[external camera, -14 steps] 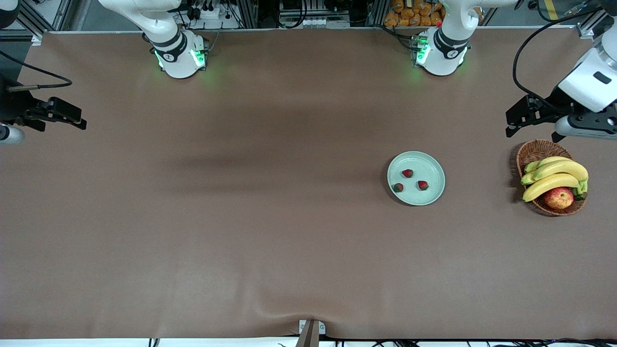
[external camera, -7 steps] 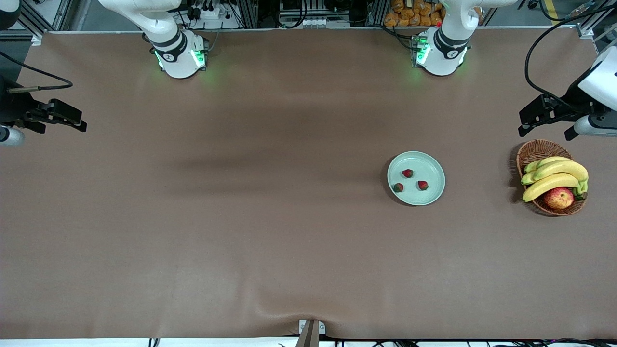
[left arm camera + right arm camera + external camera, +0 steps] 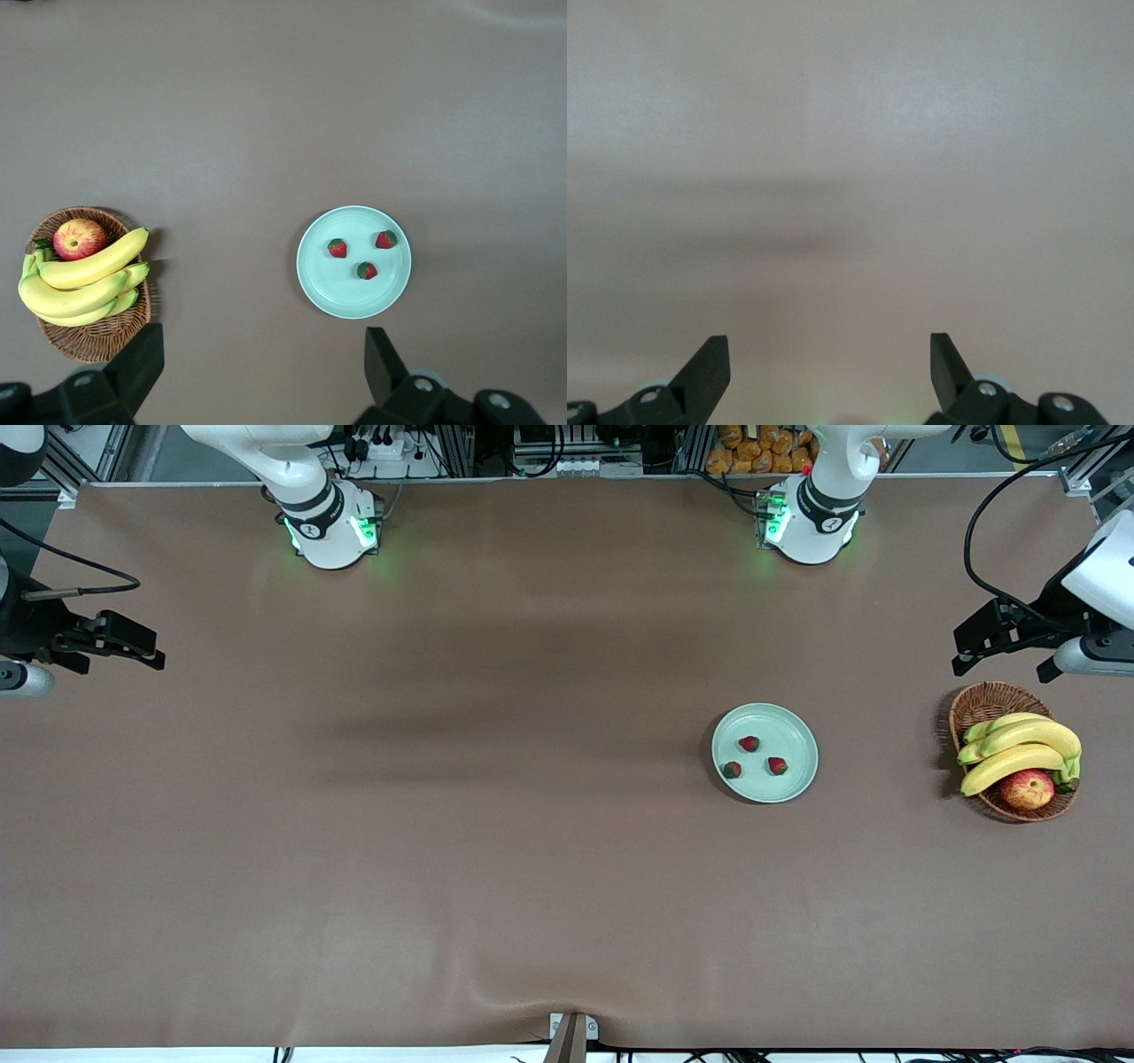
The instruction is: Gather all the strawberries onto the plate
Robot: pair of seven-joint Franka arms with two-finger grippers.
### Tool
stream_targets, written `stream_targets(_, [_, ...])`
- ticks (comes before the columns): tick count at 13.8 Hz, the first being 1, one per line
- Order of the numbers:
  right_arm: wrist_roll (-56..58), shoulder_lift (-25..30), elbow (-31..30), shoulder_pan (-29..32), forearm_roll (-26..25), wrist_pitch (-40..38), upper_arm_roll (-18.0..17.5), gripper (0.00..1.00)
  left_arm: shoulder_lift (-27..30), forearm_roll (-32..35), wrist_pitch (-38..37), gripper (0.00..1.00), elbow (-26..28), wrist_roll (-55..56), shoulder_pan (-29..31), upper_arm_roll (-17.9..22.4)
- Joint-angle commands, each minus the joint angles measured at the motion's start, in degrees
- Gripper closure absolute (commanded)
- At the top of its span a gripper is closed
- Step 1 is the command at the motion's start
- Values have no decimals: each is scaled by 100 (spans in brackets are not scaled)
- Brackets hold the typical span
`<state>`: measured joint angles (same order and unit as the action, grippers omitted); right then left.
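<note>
- Counting first: three strawberries (image 3: 749, 743) (image 3: 777, 765) (image 3: 732, 770), all three lying inside the plate (image 3: 793, 731), spaced apart, none touching the rim as far as the left wrist view shows. One plate (image 3: 319, 283).
- No berry visible on the bare bench (image 3: 496, 850); judged from this, the collecting looks complete.
- Left claw (image 3: 968, 646): released, fingers spread wide, holding nothing. It hangs over the bench at the left arm's end, just beside the wicker basket (image 3: 979, 704). The plate lies well apart from it, toward the bench's middle.
- Right claw (image 3: 133, 645): also released and empty, over bare bench at the right arm's end, much farther from the plate. This arm waits.
- Left arm is the nearer one, should any berry need resetting.
- Basket holds one bunch of bananas (image 3: 1019, 748) and one apple (image 3: 1027, 788); not task items.
</note>
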<state>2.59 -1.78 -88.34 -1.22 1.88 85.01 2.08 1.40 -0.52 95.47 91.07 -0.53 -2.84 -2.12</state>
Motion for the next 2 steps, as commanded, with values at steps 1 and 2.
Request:
stream_targets(1, [-22,28,-43,-71,67,50,38,0,-17,-1,-98,0,-89,-52,-23,19])
stream_targets(2, [-22,28,-43,-71,67,50,38,0,1,-1,-98,0,-89,-35,-23,19])
